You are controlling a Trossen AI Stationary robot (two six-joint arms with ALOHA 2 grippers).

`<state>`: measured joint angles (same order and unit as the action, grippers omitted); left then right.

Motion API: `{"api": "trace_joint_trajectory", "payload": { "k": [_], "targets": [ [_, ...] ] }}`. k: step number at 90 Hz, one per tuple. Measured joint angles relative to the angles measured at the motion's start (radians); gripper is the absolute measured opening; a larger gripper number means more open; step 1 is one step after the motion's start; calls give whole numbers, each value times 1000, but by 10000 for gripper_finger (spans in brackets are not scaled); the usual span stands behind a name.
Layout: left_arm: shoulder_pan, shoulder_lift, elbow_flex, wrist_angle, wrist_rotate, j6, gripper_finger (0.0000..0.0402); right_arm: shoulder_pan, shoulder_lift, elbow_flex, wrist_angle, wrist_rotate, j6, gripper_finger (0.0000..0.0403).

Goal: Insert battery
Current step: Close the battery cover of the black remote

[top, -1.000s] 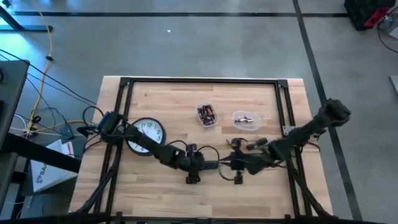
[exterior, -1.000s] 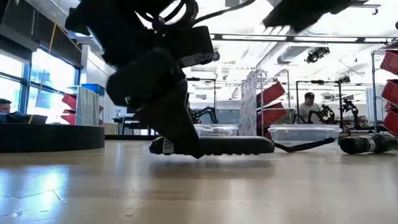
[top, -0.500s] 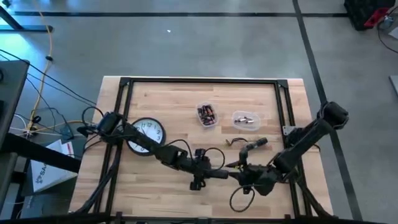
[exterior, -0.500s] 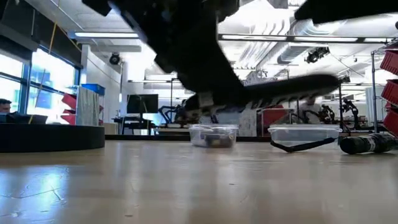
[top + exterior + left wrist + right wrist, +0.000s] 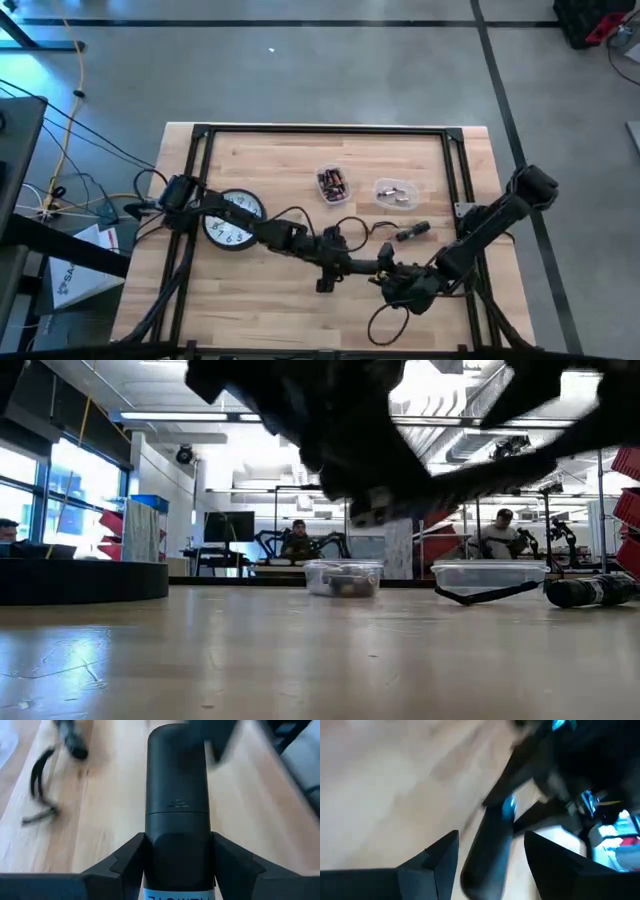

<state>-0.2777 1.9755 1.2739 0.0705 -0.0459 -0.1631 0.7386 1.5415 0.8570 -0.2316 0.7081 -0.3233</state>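
The pale wooden table, plank-grained and edged by a black metal frame, fills the middle of the high view. Both dark arms meet low and right of centre, a little farther right than half a second ago, when the left arm's tip sat nearer the middle; a second ago the held object lay flat on the wood in the low view, and now it hangs above it. The round white-faced clock lies at the table's left, partly under the left arm. The left gripper is closed on a long, smooth, matt black cylindrical device, rounded at its far end, with a seam across its middle; its fingers press both flanks. In the high view its long axis runs left to right, the free end pointing right toward the right gripper, whose fingers stand spread apart on either side of the cylinder's end without gripping it. Two clear plastic tubs sit in the upper middle: one holds dark batteries, the other silvery parts. A small dark cylinder lies just below them.
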Motion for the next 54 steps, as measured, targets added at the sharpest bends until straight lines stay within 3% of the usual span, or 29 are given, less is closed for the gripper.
{"api": "trace_joint_trajectory", "payload": {
  "k": [15, 37, 54],
  "targets": [
    [18, 0, 0, 93, 94, 0, 173, -19, 38, 0, -40, 101, -8, 180],
    [23, 0, 0, 83, 63, -27, 173, -20, 48, 0, 49, 108, -70, 134],
    [23, 0, 0, 85, 58, -27, 173, -25, 48, 0, 68, 103, -82, 124]
  ]
}}
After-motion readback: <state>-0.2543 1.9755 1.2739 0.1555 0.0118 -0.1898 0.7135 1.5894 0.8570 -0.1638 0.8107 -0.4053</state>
